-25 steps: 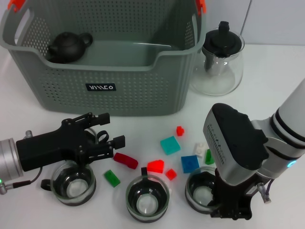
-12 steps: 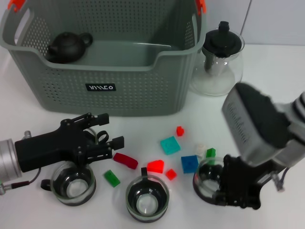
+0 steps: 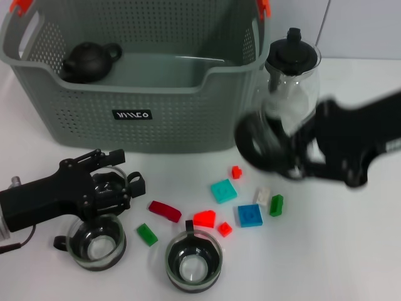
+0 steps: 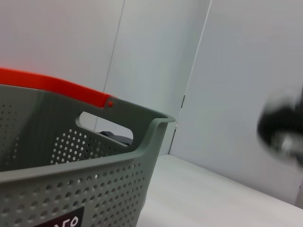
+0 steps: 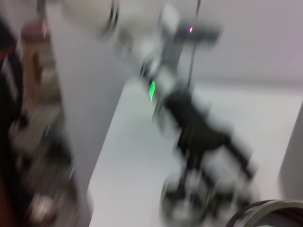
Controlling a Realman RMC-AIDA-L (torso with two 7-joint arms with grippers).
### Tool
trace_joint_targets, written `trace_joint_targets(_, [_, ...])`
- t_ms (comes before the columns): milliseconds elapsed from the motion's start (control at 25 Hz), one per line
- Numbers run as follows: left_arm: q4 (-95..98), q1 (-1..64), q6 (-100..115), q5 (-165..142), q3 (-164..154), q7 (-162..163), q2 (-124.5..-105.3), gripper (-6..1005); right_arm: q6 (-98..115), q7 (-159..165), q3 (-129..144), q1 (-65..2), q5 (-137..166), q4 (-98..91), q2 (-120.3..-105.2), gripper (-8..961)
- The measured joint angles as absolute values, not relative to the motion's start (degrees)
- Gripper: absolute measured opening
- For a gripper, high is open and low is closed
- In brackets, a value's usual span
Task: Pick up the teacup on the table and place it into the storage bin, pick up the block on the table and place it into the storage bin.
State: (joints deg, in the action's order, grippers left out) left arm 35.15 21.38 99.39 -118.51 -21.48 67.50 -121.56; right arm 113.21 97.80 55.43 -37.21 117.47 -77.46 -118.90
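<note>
Right gripper (image 3: 294,160) carrying a teacup (image 3: 263,145) off the counter (image 3: 351,251).
Its fingers are clamping the cup in the air just beside the storage bin (image 3: 144,94). Left gripper (image 3: 122,182) is hovering before the bin, fingers wide open, holding nothing.

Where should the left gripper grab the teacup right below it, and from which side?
Take the teacup by its rim wall, coming straight down from above: it stands upright with its mouth open, so one finger can probably go inside and one outside. Favour the side away from its small handle. The left gripper hovers right above it.
</note>
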Motion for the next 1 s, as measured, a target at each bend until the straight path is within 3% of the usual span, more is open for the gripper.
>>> trace_joint_targets(320, [35.08,21.66,99.27,-118.60,-21.74,66.81,-121.49,843,100.10,104.43,47.44,-47.69,103.60,-75.29,-118.32,58])
trace_joint_targets(520, [34.68,22.29,99.47,-118.66,-22.30,66.79,-121.47,843,84.20,108.18,51.03,-62.29,110.54,-60.49,-114.71,58])
trace_joint_targets(600, [34.63,22.32,99.51,-118.66,-22.40,66.79,-121.46,843,77.90,107.88,51.74,-66.92,114.58,-53.53,-113.98,58])
trace_joint_targets(800, [34.62,22.34,99.77,-118.66,-22.42,66.81,-121.46,843,62.22,105.78,54.51,-74.75,124.83,-40.28,-115.00,58])
trace_joint_targets(1000, [34.62,22.24,99.95,-118.57,-22.42,66.82,-121.48,843,51.68,103.17,60.02,-76.18,127.36,-32.27,-116.94,57])
